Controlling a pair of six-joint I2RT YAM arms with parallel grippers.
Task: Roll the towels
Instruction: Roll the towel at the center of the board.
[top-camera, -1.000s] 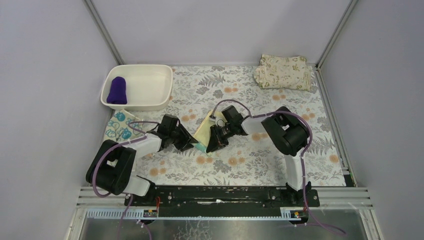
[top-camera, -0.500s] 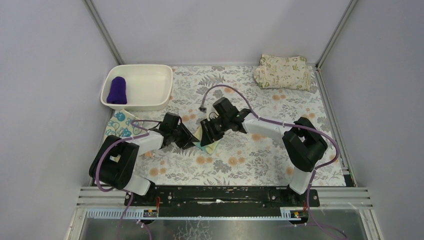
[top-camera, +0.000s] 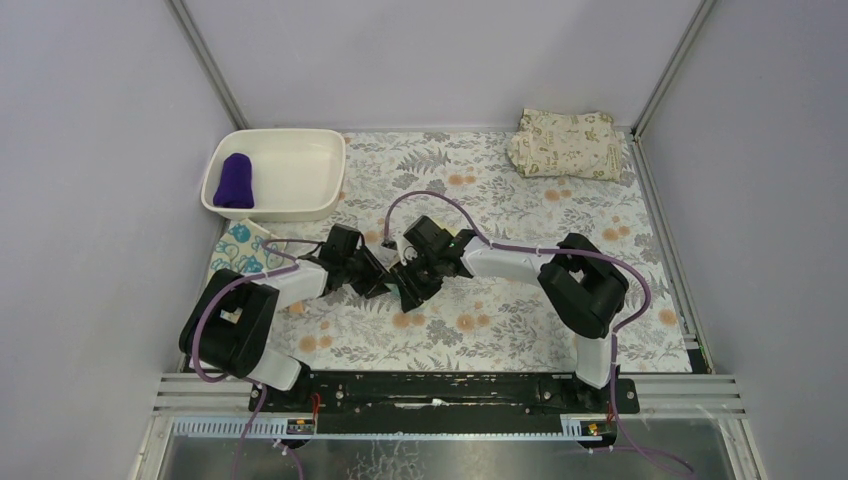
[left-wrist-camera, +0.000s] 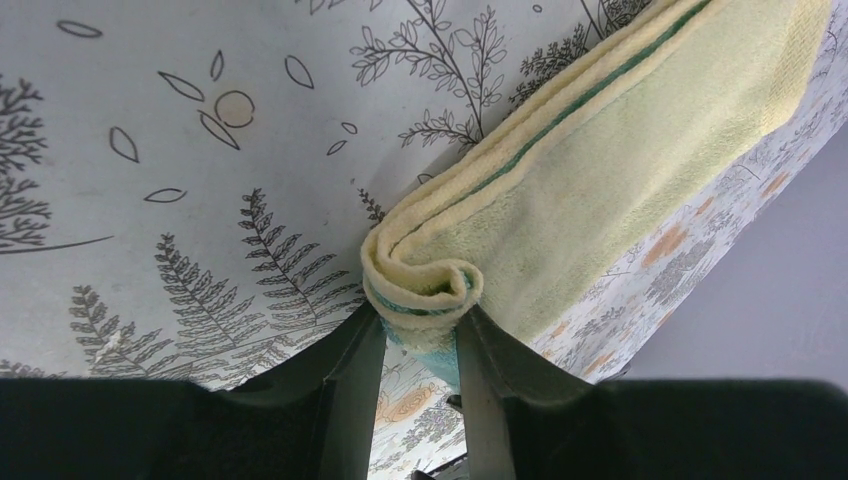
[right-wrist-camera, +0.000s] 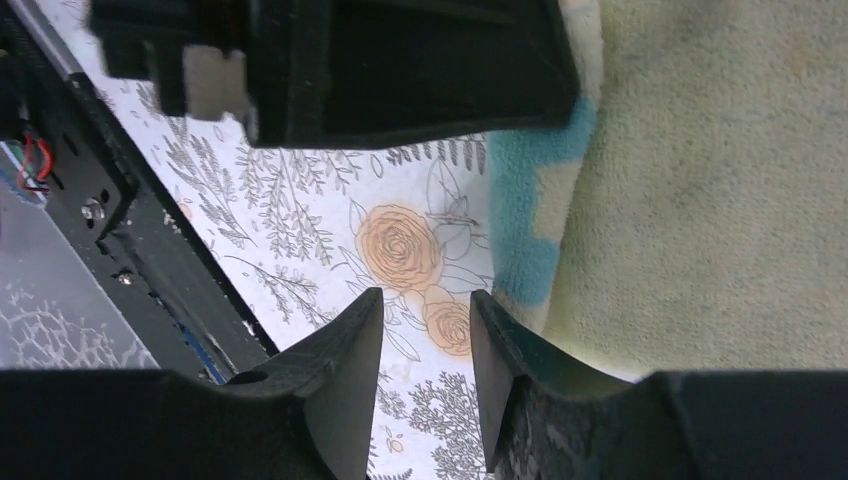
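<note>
The pale yellow towel (left-wrist-camera: 600, 150) with teal marks lies on the floral tablecloth, with one corner rolled into a small coil. My left gripper (left-wrist-camera: 420, 318) is shut on that coil. In the top view the left gripper (top-camera: 377, 284) and right gripper (top-camera: 408, 292) meet over this towel and hide nearly all of it. My right gripper (right-wrist-camera: 425, 312) is open and empty over bare cloth, its right finger at the edge of the yellow towel (right-wrist-camera: 700, 200). The purple towel (top-camera: 236, 181) lies rolled in the white tub. The teal swirl towel (top-camera: 238, 254) lies flat, partly under my left arm.
The white tub (top-camera: 295, 205) stands at the back left. A folded beige leaf-printed cloth (top-camera: 567, 143) lies at the back right corner. A black rail (top-camera: 440, 390) runs along the near edge. Grey walls close in the left, right and back.
My right gripper has turned, still right beside the left gripper, so the towel is now covered from above. The left gripper has barely moved.
</note>
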